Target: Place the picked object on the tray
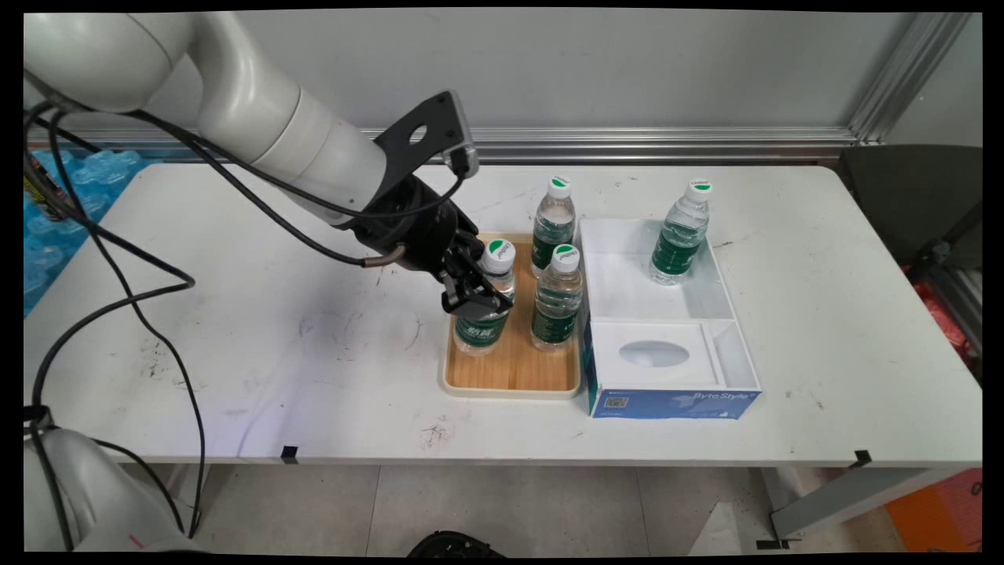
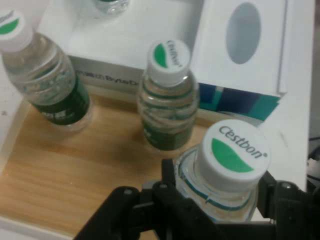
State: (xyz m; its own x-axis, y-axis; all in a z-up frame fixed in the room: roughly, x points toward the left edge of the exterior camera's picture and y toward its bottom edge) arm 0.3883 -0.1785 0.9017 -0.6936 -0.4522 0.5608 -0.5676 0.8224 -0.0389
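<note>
My gripper [image 1: 477, 298] is shut on a clear water bottle [image 1: 480, 326] with a green label and a white and green cap. The bottle is held tilted over the front left of a wooden tray [image 1: 514, 373]. In the hand view the black fingers [image 2: 170, 180] press either side of this bottle [image 2: 230, 155], just under its cap, with the gripper [image 2: 217, 192] at the picture's bottom. Two more bottles share the tray, one beside the held one [image 1: 557, 302] [image 2: 167, 105] and one at the back [image 1: 554, 224] [image 2: 45, 80].
Right of the tray lies an open box [image 1: 710, 267] with white inside and blue sides [image 2: 240, 100]; another bottle [image 1: 679, 235] stands in its far compartment. A recess with an oval hollow fills its near part. Black cables hang from the arm at the left.
</note>
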